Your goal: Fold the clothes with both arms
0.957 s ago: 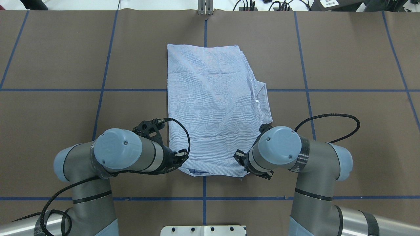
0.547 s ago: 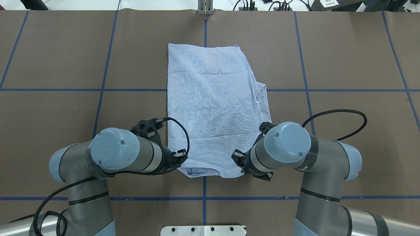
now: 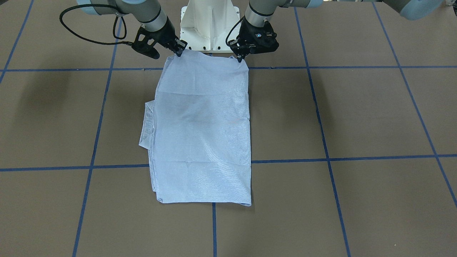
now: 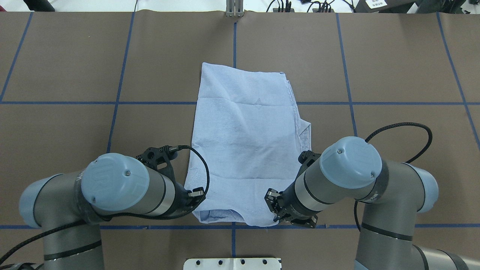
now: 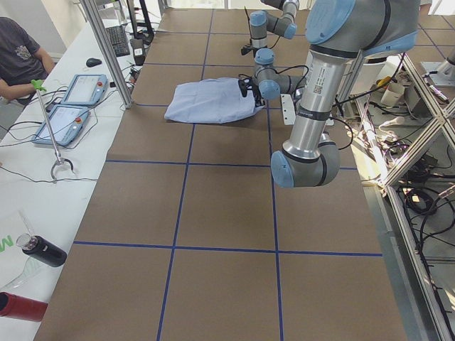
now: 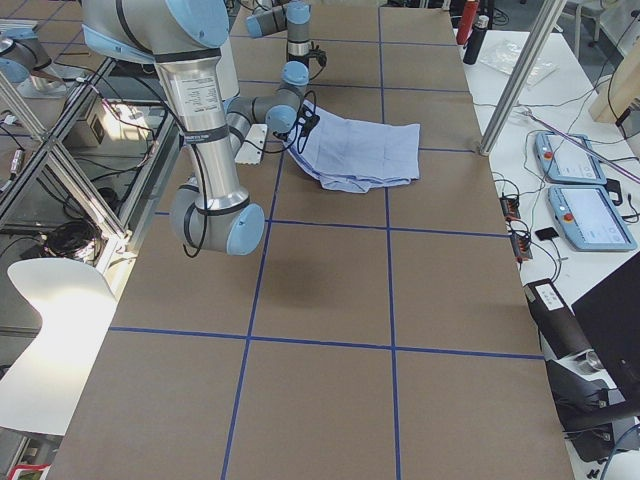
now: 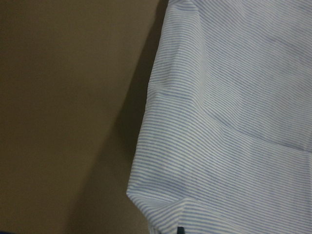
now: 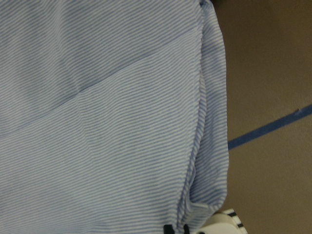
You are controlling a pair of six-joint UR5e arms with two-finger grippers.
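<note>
Light: bright, even, overhead.
Shadow: soft band beside the shirt (image 7: 229,122).
Blur: slight in my wrist views.

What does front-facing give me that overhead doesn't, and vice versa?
Front-facing only: fingertips of the left end effector and right end effector pinching the shirt at its robot-side corners. Overhead only: left arm and right arm partly hiding those grips, plus cables at the table's far edge. Both: shirt folded, sleeve jutting toward the robot's right.
</note>
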